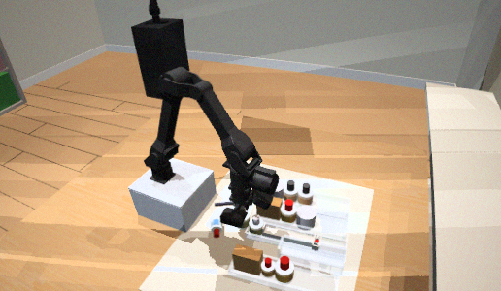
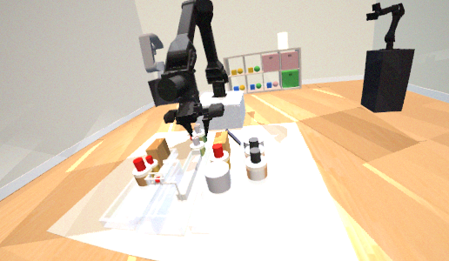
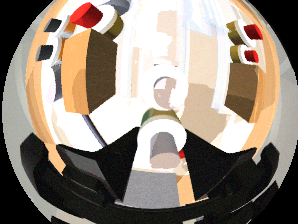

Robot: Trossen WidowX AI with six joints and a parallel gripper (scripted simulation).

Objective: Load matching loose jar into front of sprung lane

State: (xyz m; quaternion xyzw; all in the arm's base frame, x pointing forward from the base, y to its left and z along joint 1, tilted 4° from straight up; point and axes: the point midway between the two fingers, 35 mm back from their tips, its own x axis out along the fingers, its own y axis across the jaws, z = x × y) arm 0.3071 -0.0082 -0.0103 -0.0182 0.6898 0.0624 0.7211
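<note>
The hand [image 2: 197,129] is clamped on the white-capped loose jar [image 3: 161,145] — held low at the front of the sprung lane [image 1: 289,240], just before the matching jar [image 1: 255,223] there.

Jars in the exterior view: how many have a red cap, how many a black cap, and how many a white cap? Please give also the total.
Red caps: 3
Black caps: 2
White caps: 2, one on the jar in the jaws
Total: 7
</note>
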